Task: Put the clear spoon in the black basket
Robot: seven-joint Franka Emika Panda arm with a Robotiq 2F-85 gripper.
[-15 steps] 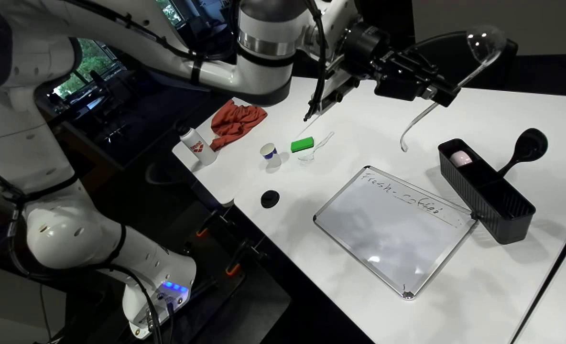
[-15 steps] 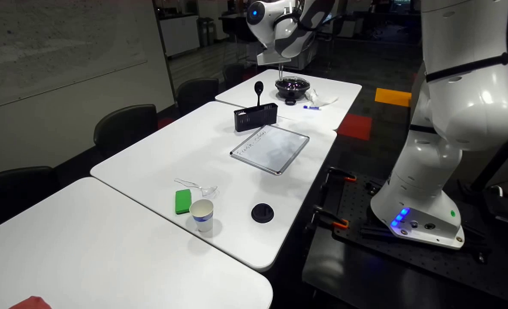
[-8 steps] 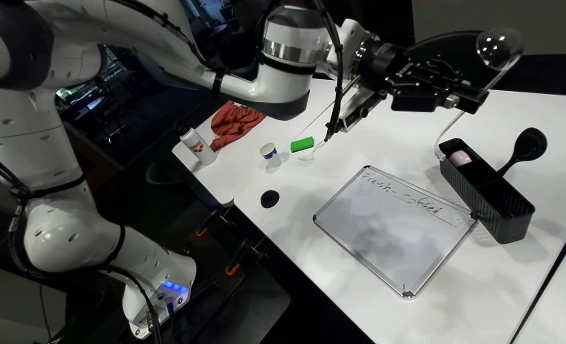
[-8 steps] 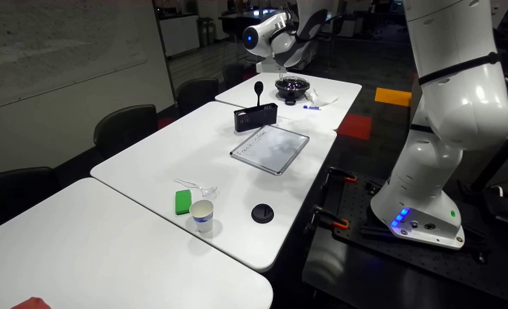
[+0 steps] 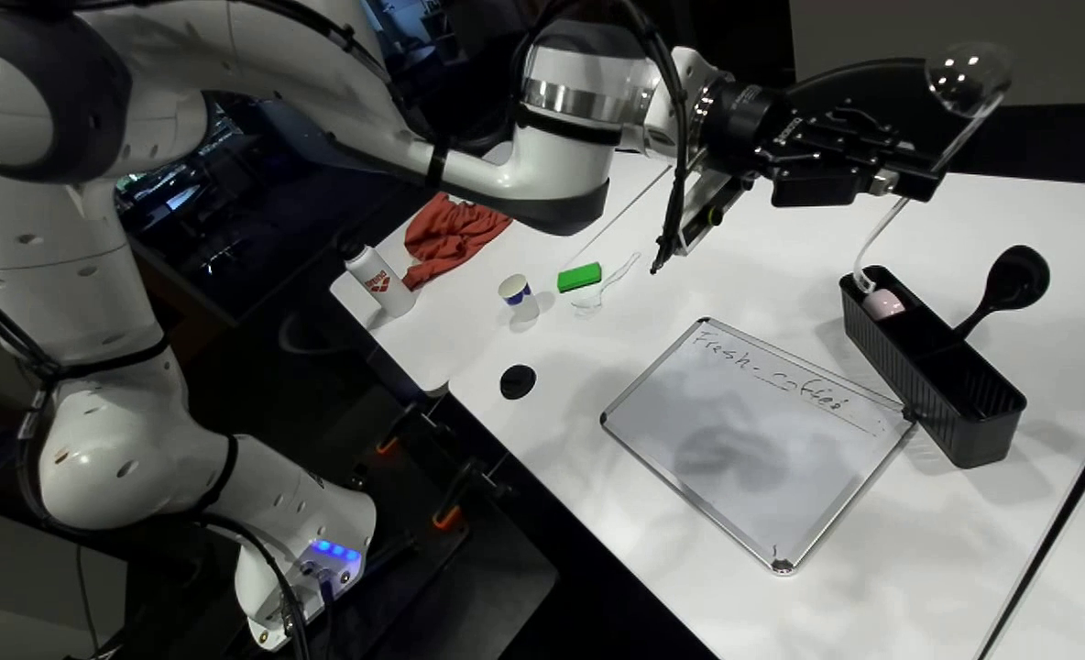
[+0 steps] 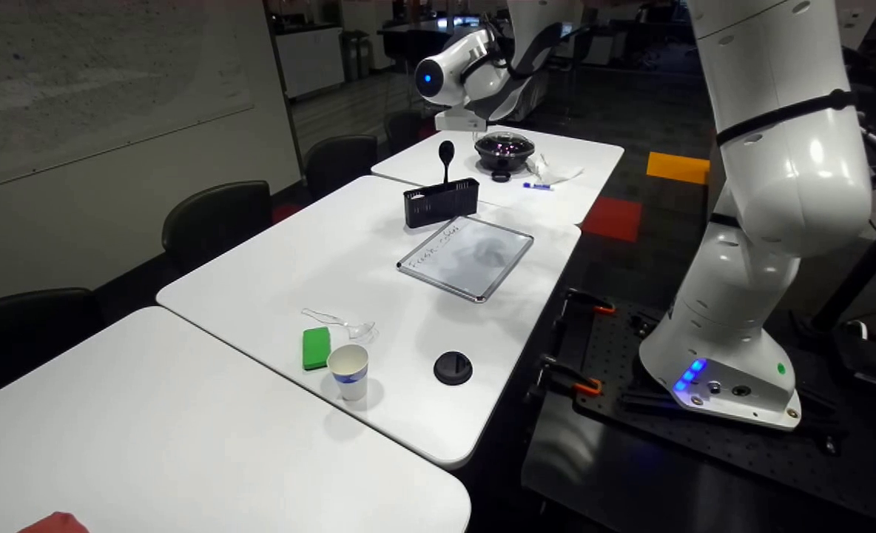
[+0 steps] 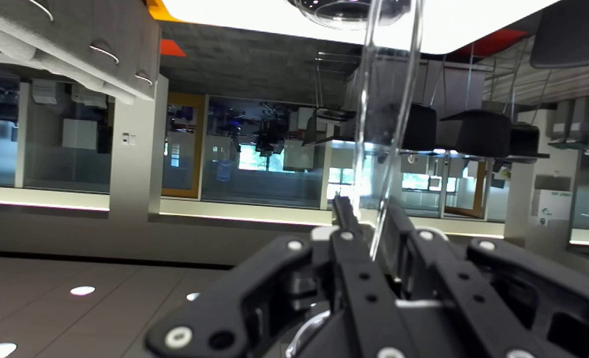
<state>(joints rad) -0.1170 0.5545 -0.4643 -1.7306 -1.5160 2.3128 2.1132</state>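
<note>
Black, long and narrow, the basket (image 5: 909,378) stands upright at the right of the frame in an exterior view. A black ladle (image 5: 1017,278) rises from it, round head above the rim, and a pinkish rounded object (image 5: 883,303), partly hidden, sits in its upper-left end.

The clear spoon (image 5: 968,84) is in the gripper (image 5: 935,180), upper right in the same view, its round bowl uppermost and its curved handle hanging below. The fingers (image 7: 345,219) are clamped on that handle, which the wrist view shows passing between them. The handle's lower end overlaps the basket's upper-left end; whether it reaches below the rim, I cannot tell.

A whiteboard (image 5: 753,458) with handwriting lies flat, its right corner just beside the basket. In the lower middle of an exterior view, a second clear utensil (image 6: 338,323) lies near a green block (image 6: 316,348), a paper cup (image 6: 349,370) and a round black lid (image 6: 453,368). A glass-lidded black pot (image 6: 504,152) stands near the top, close to a blue marker (image 6: 537,186).
</note>
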